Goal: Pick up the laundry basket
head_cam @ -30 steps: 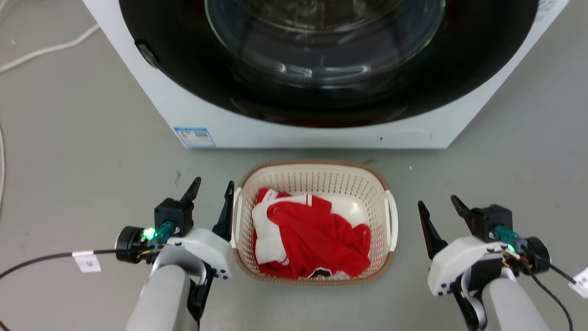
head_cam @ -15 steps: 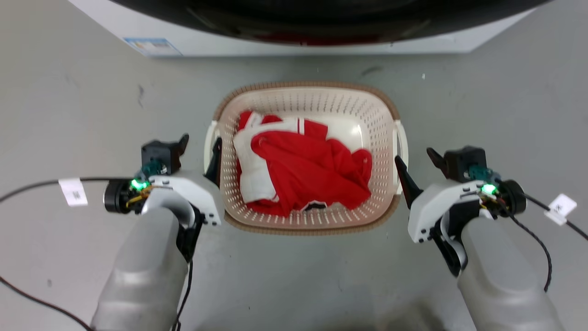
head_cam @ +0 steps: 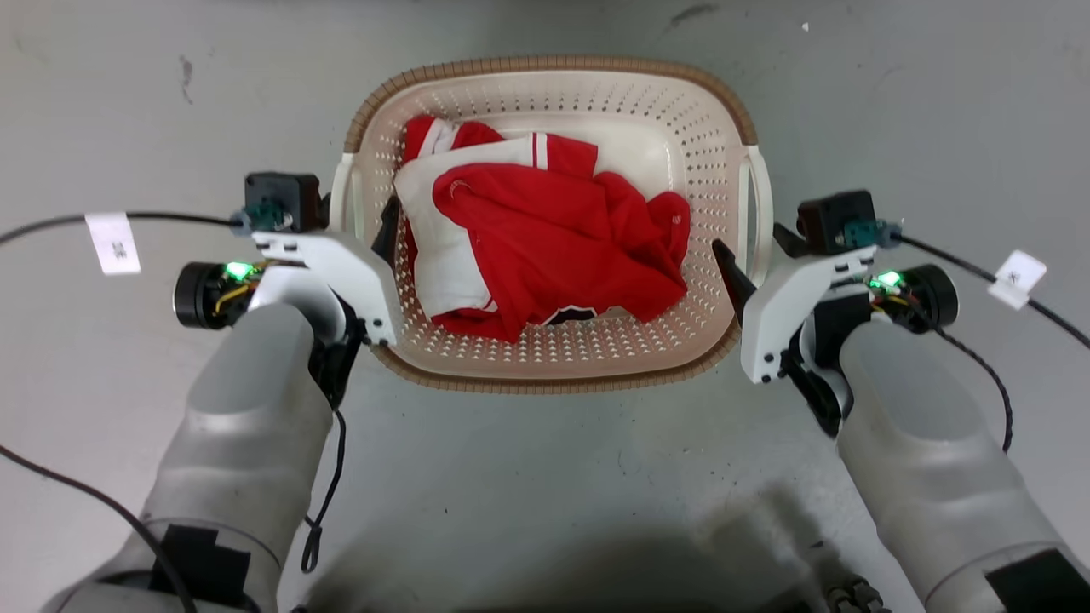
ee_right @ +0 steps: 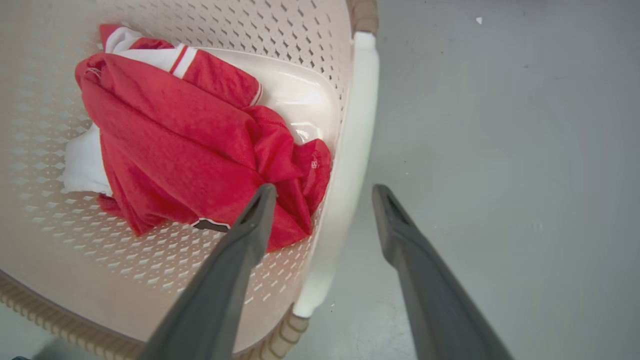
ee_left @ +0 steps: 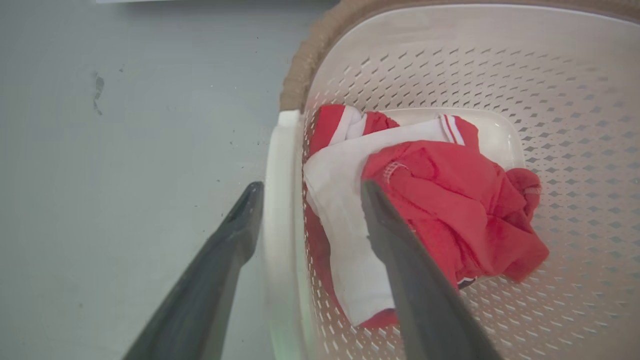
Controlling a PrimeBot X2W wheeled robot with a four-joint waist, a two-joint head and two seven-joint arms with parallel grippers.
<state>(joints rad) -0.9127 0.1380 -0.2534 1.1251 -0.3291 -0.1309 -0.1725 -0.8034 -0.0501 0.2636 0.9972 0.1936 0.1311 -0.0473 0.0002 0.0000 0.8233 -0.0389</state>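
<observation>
The basket (head_cam: pixel 545 65) stands on the floor (head_cam: pixel 545 477). The left fingers (ee_left: pixel 210 270), apart, straddle its left handle (ee_left: pixel 280 210). The right fingers (ee_right: pixel 225 280), apart, straddle the right handle (ee_right: pixel 356 125), seemingly without touching.

Light is bright and even, from overhead. My own soft shadow lies on the grey concrete floor (head_cam: pixel 596 545) at the head view's bottom. Glare on the cream perforated plastic laundry basket (ee_right: pixel 305 95) bottom. In the wrist views my long dark fingers (ee_left: pixel 210 280) blur near the lens and the edges bow.
</observation>
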